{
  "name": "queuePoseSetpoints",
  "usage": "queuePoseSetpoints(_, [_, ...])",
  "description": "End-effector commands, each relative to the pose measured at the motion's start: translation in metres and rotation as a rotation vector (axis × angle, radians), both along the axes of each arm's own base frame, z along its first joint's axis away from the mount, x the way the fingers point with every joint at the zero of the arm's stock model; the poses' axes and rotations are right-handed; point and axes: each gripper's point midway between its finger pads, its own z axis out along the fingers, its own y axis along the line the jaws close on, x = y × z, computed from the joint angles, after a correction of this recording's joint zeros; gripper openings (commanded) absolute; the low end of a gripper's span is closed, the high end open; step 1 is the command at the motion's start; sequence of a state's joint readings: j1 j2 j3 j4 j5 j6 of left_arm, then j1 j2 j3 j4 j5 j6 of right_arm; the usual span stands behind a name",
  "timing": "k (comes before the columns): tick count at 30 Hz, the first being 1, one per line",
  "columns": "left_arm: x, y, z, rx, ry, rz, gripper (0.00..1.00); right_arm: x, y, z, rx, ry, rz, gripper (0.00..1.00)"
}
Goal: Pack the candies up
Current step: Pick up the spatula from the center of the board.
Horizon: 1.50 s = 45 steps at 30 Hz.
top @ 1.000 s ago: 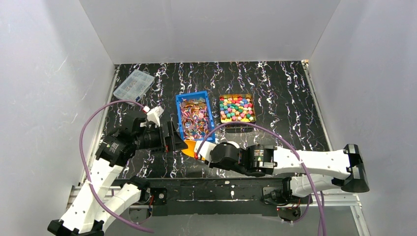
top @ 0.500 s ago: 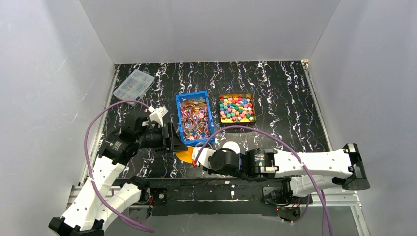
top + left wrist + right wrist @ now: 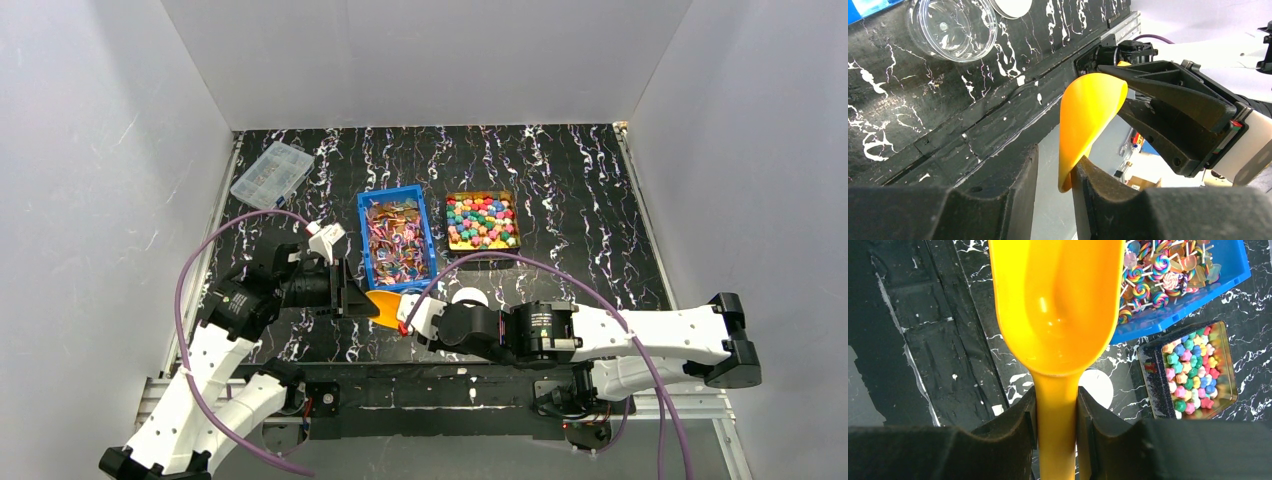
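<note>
Evidently the empty scoop (image 3: 1058,300) is being steadied or handed over above the near edge of the worktop (image 3: 560,180). Its handle is clamped tight by the right pincer (image 3: 1057,410), while the left pincer (image 3: 1055,162) is parted, with the scoop's lip lying in the gap against one finger only. The handle should not be released until that lip is seated deeper and squeezed squarely, since thin curved plastic is likely to slip. The candies (image 3: 482,221) are found in a blue bin (image 3: 364,235) and a tin (image 3: 483,247) at mid-worktop, well apart from the scoop.
</note>
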<state>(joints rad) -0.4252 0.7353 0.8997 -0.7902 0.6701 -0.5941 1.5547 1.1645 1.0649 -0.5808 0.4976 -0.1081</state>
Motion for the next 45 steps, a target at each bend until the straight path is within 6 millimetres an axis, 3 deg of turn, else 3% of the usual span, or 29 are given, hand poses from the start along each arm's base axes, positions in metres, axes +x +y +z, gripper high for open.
queuePoseSetpoints(1, [-0.006,0.000,-0.002,-0.003,0.004,-0.032,0.28,-0.003,0.008,0.028,0.106,0.007,-0.002,0.01])
queuePoseSetpoints(4, [-0.004,-0.001,0.000,-0.004,-0.005,-0.030,0.32,-0.006,0.009,0.024,0.095,0.019,0.012,0.01])
queuePoseSetpoints(9, [-0.003,-0.001,0.006,-0.009,-0.017,-0.027,0.49,-0.009,0.012,0.019,0.080,0.028,0.026,0.01])
queuePoseSetpoints(11, [-0.003,-0.001,0.006,-0.010,-0.015,-0.029,0.50,-0.009,0.012,0.017,0.075,0.026,0.027,0.01])
queuePoseSetpoints(16, [-0.005,-0.003,0.005,-0.020,-0.013,-0.043,0.30,-0.008,0.011,0.018,0.089,0.022,0.021,0.01])
queuePoseSetpoints(22, [-0.006,-0.005,0.007,-0.046,-0.022,-0.054,0.17,-0.011,0.011,0.016,0.094,0.036,0.029,0.01])
queuePoseSetpoints(25, [-0.007,-0.008,0.008,-0.066,-0.022,-0.062,0.00,-0.012,0.011,0.016,0.103,0.045,0.034,0.01])
queuePoseSetpoints(27, [-0.008,-0.008,0.009,-0.077,-0.024,-0.067,0.00,-0.014,0.013,0.018,0.115,0.049,0.041,0.02])
queuePoseSetpoints(35, [-0.016,-0.013,0.019,-0.142,-0.001,-0.086,0.00,-0.018,0.017,0.031,0.183,0.041,0.096,0.30])
queuePoseSetpoints(45, [-0.023,-0.021,0.031,-0.227,0.039,-0.123,0.00,-0.030,0.017,0.035,0.271,0.029,0.203,0.52])
